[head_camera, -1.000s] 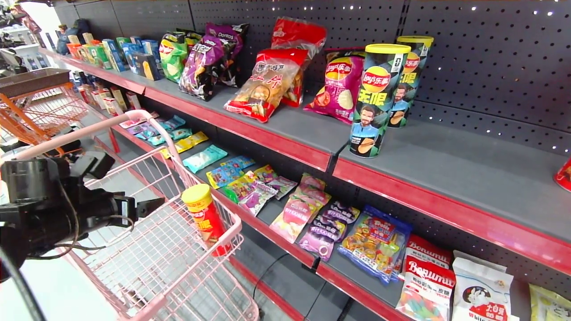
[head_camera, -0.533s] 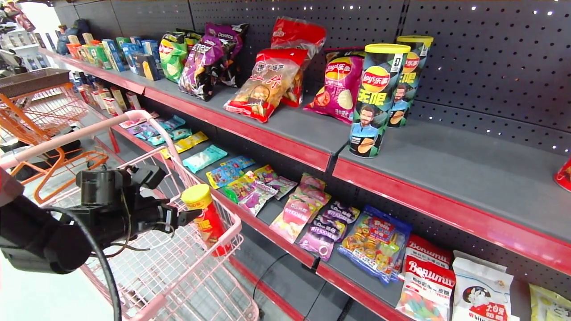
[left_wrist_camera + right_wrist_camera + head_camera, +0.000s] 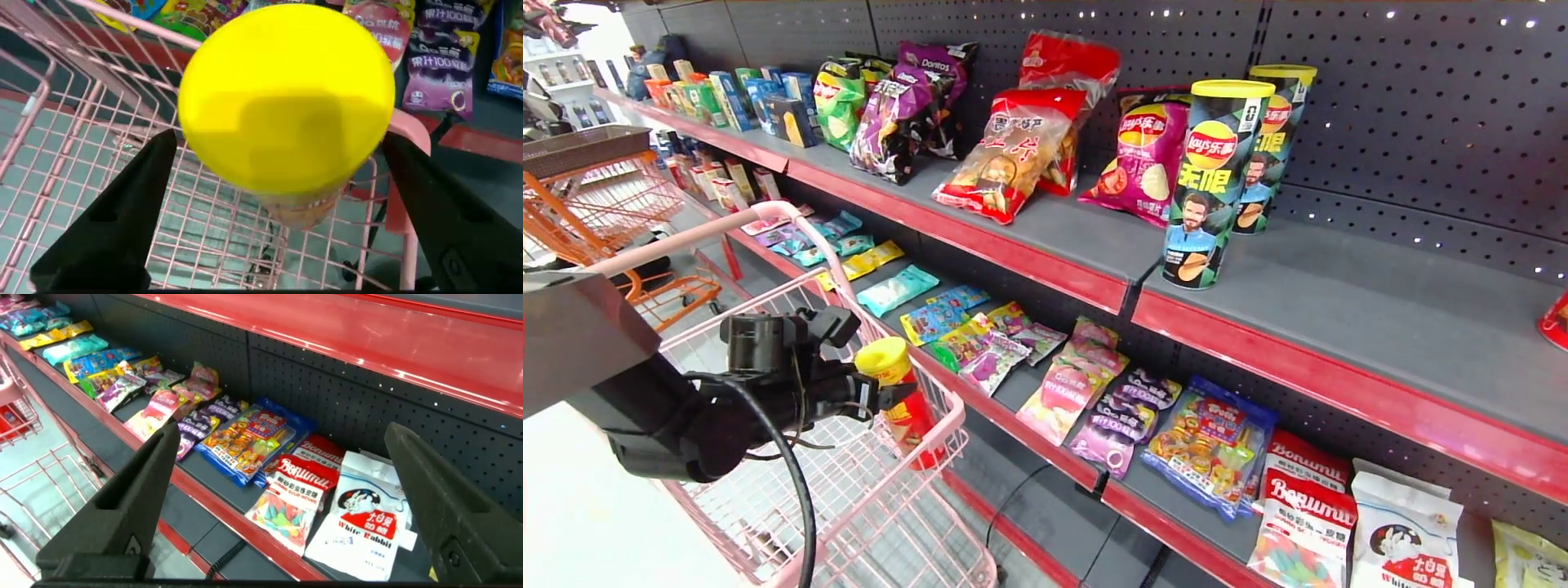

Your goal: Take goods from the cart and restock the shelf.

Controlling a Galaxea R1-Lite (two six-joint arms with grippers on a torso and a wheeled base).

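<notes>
Left fingers [image 3: 122, 220]: spread wide and released, one on each side of the yellow lid, gripping nothing.
Can [image 3: 883, 358]: red with a yellow lid, upright in the cart corner nearest the shelves.
Cart [image 3: 768, 214]: pink wire, beside the lower shelf [image 3: 196, 486].
Right fingers [image 3: 122, 514]: spread, empty, facing candy bags [image 3: 249, 441] on the lower shelf.
Upper shelf [image 3: 1339, 310]: two tall chip cans [image 3: 1213, 184] stood beside bare space.

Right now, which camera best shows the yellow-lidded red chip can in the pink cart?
The head view: the chip can stands upright in a corner of the pink cart, lid and red body both visible. The left wrist view shows mainly its yellow lid from above. The right wrist view faces the lower shelf instead.
</notes>
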